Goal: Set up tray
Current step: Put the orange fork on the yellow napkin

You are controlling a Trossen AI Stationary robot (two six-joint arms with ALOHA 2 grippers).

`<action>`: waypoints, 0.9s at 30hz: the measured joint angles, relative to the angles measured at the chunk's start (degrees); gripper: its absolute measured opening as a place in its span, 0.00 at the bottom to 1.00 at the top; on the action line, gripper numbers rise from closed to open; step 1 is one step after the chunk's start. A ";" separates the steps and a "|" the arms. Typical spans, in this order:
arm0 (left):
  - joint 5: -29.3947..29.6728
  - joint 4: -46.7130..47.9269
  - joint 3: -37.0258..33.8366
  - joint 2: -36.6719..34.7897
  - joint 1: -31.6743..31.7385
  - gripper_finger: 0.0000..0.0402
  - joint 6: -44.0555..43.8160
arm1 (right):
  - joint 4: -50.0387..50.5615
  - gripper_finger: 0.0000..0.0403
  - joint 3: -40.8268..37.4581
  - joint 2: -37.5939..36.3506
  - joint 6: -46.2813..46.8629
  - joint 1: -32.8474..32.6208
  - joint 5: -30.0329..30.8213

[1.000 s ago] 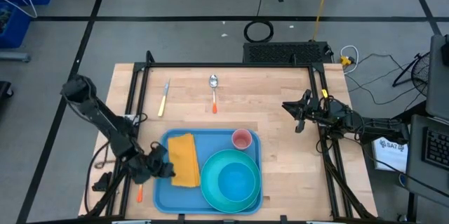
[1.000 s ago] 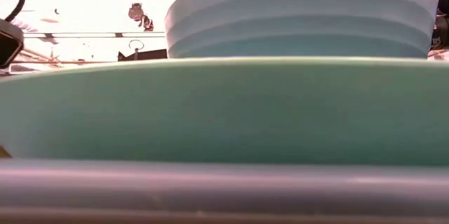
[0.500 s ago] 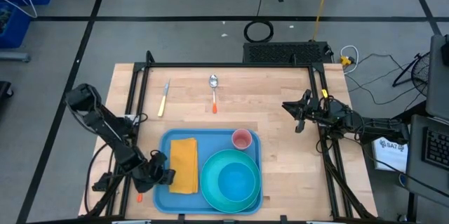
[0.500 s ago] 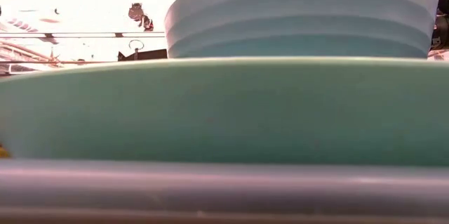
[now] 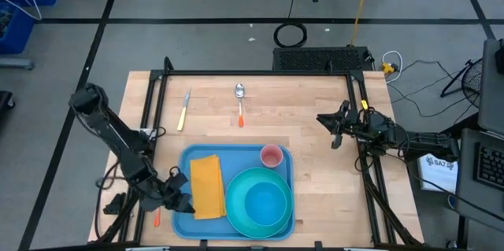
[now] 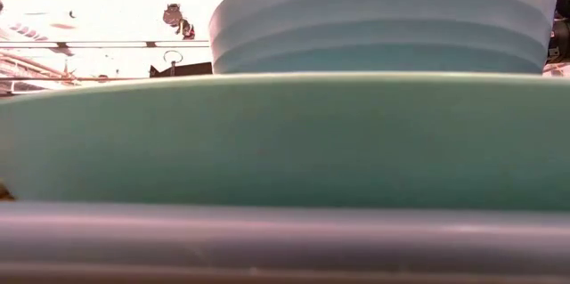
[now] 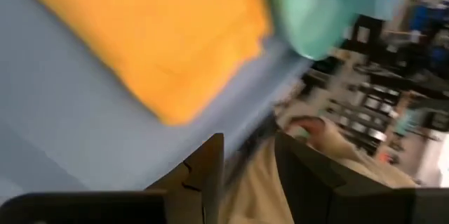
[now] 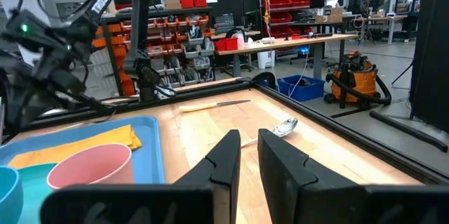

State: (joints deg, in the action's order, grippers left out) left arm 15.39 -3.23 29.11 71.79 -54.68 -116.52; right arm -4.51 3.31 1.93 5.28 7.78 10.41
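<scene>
Left gripper [image 5: 179, 201] is hovering low at the left rim of the tray [image 5: 276, 155], jaws parted and gripping nothing; in its wrist view the two dark fingers [image 7: 210, 171] are standing apart with a person's beige clothing showing between them. Just outside that rim a small orange-handled utensil [image 5: 157, 218] is lying on the table [image 5: 315, 125], partly hidden under the arm.

Moving rightward, the tray is sitting near the table's front edge, a little left of centre. Inside it, a folded yellow napkin [image 5: 206, 185] is lying flat along the left side. Next to it a round teal plate [image 5: 236, 204] is filling the right half, with a lighter blue bowl [image 5: 264, 203] sitting on it. A pink cup [image 5: 271, 156] is standing upright in the far right corner of the tray.

Behind the tray, a knife [image 5: 183, 110] and a spoon [image 5: 240, 101] are lying on the bare wood, well apart from everything else.

At the right edge of the table, the right gripper [image 5: 334, 127] is waiting, jaws nearly closed and empty.

The napkin appears placed, so cutlery looks like the step in hand. The next move probably calls for the left gripper to reach the orange-handled utensil beside it, or the knife farther back, and close on the handle.
</scene>
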 joint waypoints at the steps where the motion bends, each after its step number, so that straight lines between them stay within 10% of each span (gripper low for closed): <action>1: -0.16 1.57 0.77 -1.47 0.00 0.32 0.54 | 0.00 0.11 0.02 -0.01 0.00 0.02 0.00; 12: -20.55 36.65 10.07 -6.33 0.05 0.33 -20.32 | 0.00 0.11 0.02 0.01 0.00 -0.01 0.00; 27: -28.32 45.71 10.53 6.78 3.17 0.33 -21.10 | -0.79 0.11 0.00 0.03 0.00 0.02 0.00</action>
State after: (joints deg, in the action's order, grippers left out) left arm -12.93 42.48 39.64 78.57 -51.51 -137.62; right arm -5.30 3.31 1.96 5.28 7.79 10.41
